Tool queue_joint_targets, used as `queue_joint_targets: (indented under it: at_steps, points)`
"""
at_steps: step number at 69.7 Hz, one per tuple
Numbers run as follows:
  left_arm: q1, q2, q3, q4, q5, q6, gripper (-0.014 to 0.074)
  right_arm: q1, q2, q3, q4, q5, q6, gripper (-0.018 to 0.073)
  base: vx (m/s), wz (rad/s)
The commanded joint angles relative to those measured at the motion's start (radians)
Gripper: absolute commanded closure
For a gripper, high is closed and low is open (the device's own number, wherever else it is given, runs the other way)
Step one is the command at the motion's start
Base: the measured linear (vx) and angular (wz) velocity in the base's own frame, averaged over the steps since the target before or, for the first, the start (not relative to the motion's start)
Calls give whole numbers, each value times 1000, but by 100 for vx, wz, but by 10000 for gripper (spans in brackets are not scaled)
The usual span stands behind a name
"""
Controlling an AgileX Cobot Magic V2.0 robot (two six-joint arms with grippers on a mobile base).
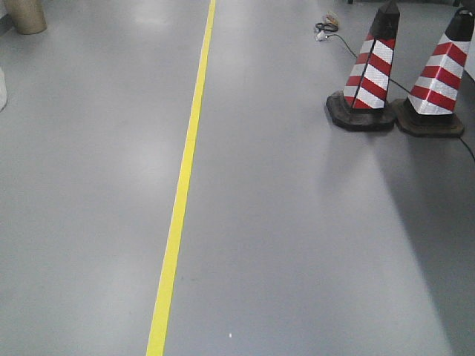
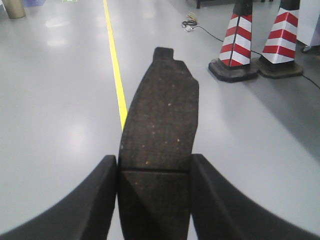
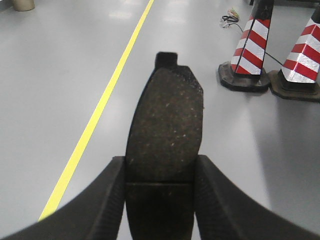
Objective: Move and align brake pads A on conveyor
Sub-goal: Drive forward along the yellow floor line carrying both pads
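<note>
Brake pads A point(image 2: 160, 100) hang in the air over the grey floor point(image 1: 312, 245), one in each gripper. The left gripper point(image 2: 154, 165) pinches one across its narrow sides, near the groove. The right gripper point(image 3: 161, 167) pinches the other pad point(image 3: 167, 115) the same way. No conveyor shows. The pads look stiff, rough and probably heavy, so they should not slip easily.

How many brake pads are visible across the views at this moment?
2. One brake pad is clamped in the left gripper, and a second brake pad is in the right gripper. The front view shows none. Others may lie out of frame.
</note>
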Motion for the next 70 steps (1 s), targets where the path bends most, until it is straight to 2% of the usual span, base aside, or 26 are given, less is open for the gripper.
queue_joint_targets:
  at_steps: [1, 70]
  points:
    - [-3, 10, -32, -19, -96, -9, 482, 0, 7, -32, -8, -95, -8, 538, 54, 0]
    - [-3, 10, -32, -19, -96, -9, 482, 0, 7, -32, -8, -95, -8, 538, 53, -1]
